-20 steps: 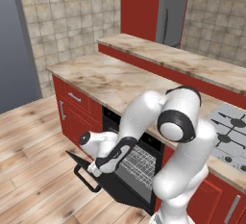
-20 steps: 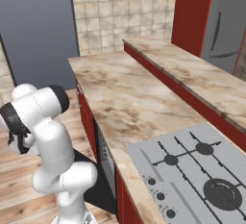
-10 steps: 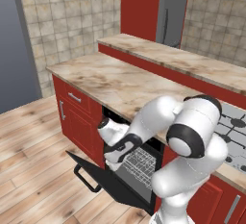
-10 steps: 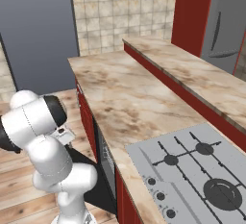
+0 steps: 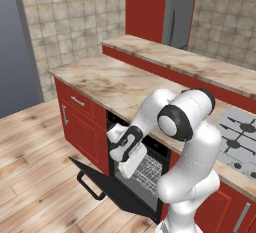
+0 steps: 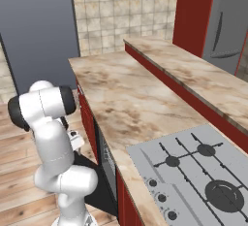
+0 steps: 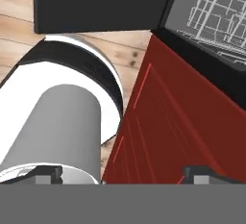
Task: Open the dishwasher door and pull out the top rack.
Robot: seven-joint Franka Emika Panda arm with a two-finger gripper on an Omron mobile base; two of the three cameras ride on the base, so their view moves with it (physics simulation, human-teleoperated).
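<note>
**kitchenbot_fan:** So the dishwasher door (image 5: 107, 184) is hanging partly down, slanting out over the wood floor in front of the opening, bar handle (image 5: 90, 187) at its far edge. The top rack (image 5: 150, 167) is sitting inside the cavity above the door, looking not pulled out yet. That's the step in hand, I'd say.

**panda_tinkerer:** Agreed. The gripper (image 5: 131, 163) is hovering right at the mouth of the opening, above the door. Its fingertips (image 7: 197, 172) are sitting wide apart in the hand view, holding nothing. I'd be aiming to hook the rack's front rods, closing on one rod, then pulling straight out, level over the door. Dragging at an angle is probably going to jam the rack.

**kitchenbot_fan:** Any brand or labels?

**panda_tinkerer:** Nope, I'm not reading any writing on the door, the red cabinet (image 5: 82, 127) beside it, or the countertop (image 5: 115, 84) above.
</note>
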